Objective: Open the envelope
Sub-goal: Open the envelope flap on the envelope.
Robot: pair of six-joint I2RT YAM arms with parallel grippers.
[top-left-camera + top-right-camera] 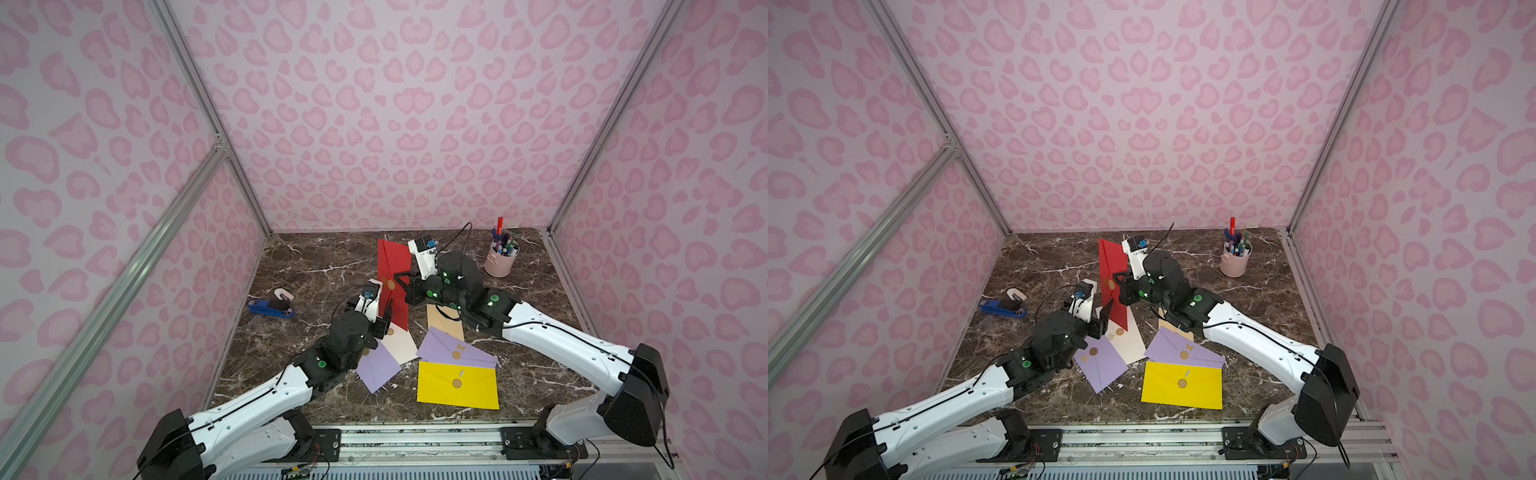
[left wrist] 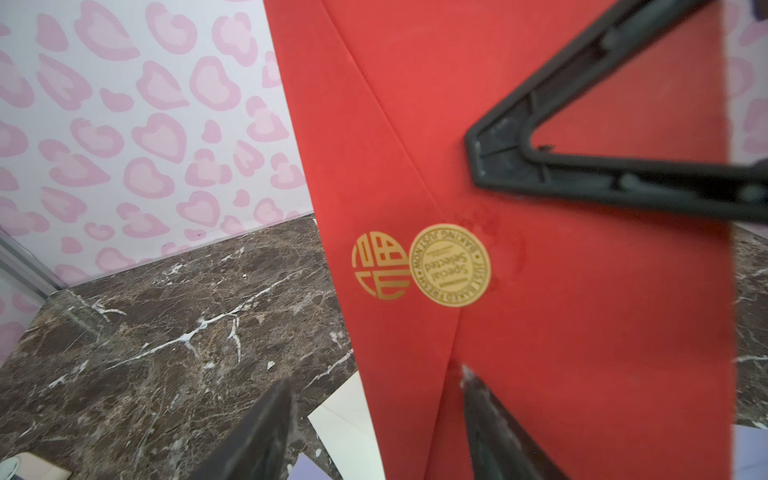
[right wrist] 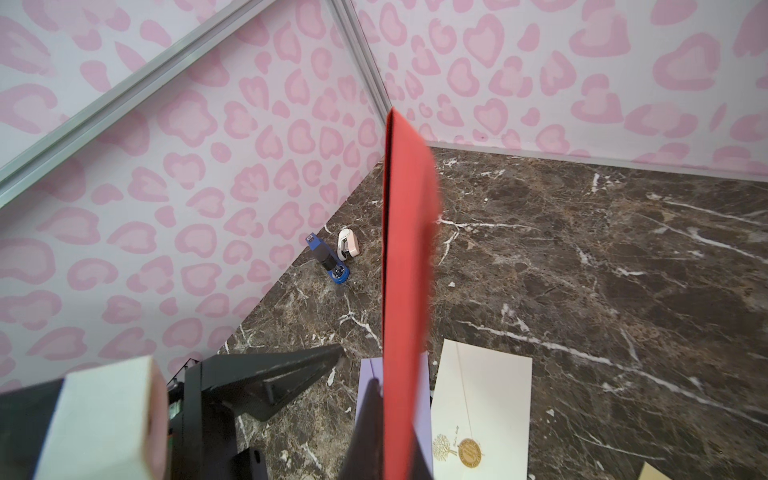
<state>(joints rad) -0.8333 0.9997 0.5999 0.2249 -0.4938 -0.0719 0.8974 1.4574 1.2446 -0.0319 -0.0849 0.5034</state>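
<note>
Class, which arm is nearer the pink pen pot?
Right. The right arm reaches in close to the pink pen pot without touching it, holding up the red envelope. The left arm is on the envelope's other side, farther from the pot.

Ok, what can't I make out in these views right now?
- Tan paper envelope: mostly hidden under the right arm, both top views.
- Left fingers: blurred and cut off by the left wrist view's edge; contact with the upright red paper envelope unclear.
- Pens in the pink cup: too small to count, both top views.
</note>
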